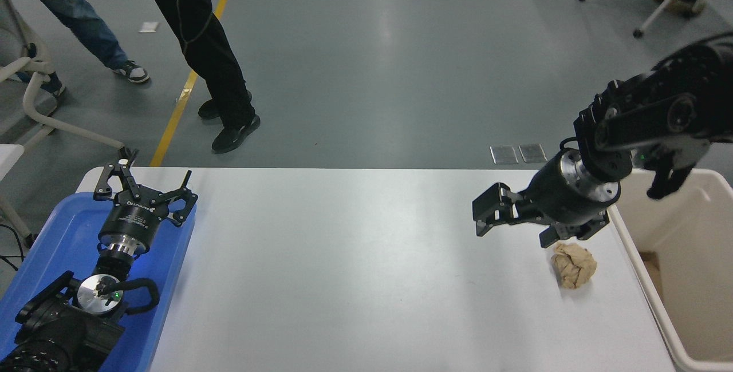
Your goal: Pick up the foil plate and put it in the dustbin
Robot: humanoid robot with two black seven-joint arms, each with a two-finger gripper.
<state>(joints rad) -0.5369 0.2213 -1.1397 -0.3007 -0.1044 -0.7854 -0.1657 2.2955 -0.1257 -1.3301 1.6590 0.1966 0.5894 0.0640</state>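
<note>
The foil plate does not show in the head view. The cream dustbin (641,257) stands at the table's right end, and only part of its inside is in the picture. My right gripper (515,224) hangs over the table just left of the dustbin. It points nearly straight down, open and empty, and sits above a crumpled brown paper ball (573,265). My left gripper (146,186) is parked open over the blue tray (54,229) at the lower left.
The white table (343,269) runs between the blue tray and the dustbin. Two people's legs (212,51) stand on the floor beyond the far left corner. Chair legs are at the far right.
</note>
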